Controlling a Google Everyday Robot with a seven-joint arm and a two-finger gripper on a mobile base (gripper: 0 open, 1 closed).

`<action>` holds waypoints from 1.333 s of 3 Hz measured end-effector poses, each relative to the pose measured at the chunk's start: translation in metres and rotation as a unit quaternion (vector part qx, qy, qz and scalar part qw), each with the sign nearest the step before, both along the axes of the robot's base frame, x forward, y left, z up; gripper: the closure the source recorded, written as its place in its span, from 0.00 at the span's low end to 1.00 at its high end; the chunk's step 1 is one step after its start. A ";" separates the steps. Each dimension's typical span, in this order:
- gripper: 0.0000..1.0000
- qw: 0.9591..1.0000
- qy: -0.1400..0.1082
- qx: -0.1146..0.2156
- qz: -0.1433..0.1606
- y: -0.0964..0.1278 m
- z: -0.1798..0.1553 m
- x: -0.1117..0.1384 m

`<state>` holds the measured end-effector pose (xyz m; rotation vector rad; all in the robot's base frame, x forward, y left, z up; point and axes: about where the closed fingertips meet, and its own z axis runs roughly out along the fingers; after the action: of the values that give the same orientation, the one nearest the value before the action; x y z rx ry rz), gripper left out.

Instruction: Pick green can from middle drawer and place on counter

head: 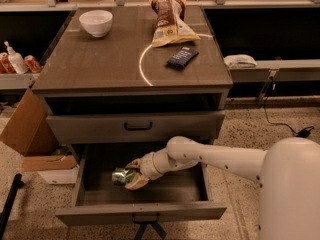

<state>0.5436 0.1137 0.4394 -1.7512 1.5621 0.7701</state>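
The green can (pixel 120 176) lies on its side on the floor of the open middle drawer (pixel 92 196), left of centre. My gripper (pixel 132 174) reaches into the drawer from the right on the white arm. Its tan fingers (pixel 135 184) sit above and below the can's right end and appear closed around it. The counter (pixel 100 64) above is a grey-brown wood-grain top with a thin pale arc (pixel 141 66).
On the counter stand a white bowl (pixel 96 22), a chip bag (pixel 171 13) and a dark blue packet (pixel 182 57). The shut upper drawer front (pixel 135 126) has a black handle. A cardboard box (pixel 27 129) leans at left. Red cans (pixel 31 63) and a bottle sit on the left shelf.
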 end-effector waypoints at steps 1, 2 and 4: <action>1.00 0.999 -0.019 0.035 0.010 -0.025 0.037 -0.005; 1.00 0.997 -0.041 0.050 0.033 -0.044 0.076 -0.007; 1.00 0.998 -0.061 0.022 0.015 -0.060 0.097 -0.022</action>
<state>0.5215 0.0538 0.5365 -1.7597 1.4315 0.6933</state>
